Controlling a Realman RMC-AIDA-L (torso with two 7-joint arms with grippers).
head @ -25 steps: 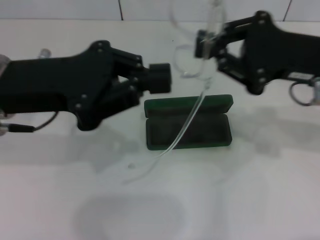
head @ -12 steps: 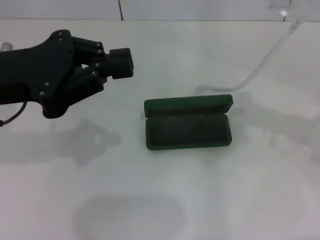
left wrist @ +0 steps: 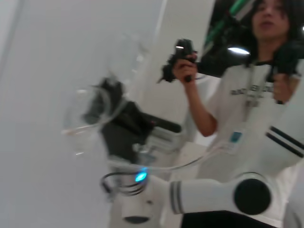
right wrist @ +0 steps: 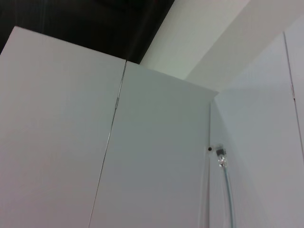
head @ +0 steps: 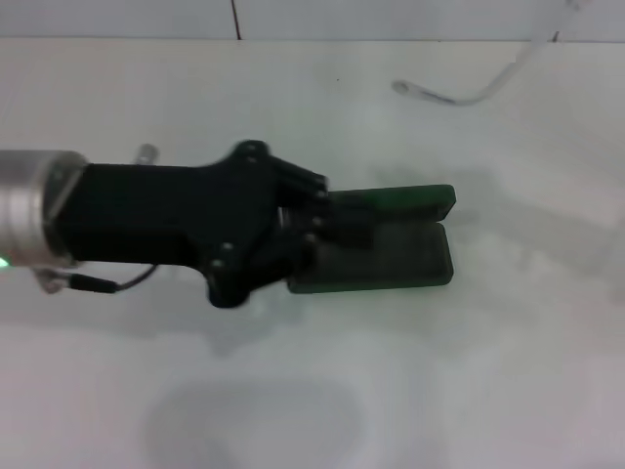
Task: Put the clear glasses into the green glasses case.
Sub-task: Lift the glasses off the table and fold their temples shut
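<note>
My left gripper (head: 356,230), fingers seemingly narrow, over open green glasses case (head: 410,259) on table (head: 293,391). Clear glasses (head: 469,93) aloft far right; right gripper holds them. Steady case; lift glasses higher.

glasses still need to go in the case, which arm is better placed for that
Probably the right: only a temple arm of the glasses shows at the head view's top right edge, that arm's side, apparently lifted by it. The left gripper hovers over the open case without them, partly blocking it.
</note>
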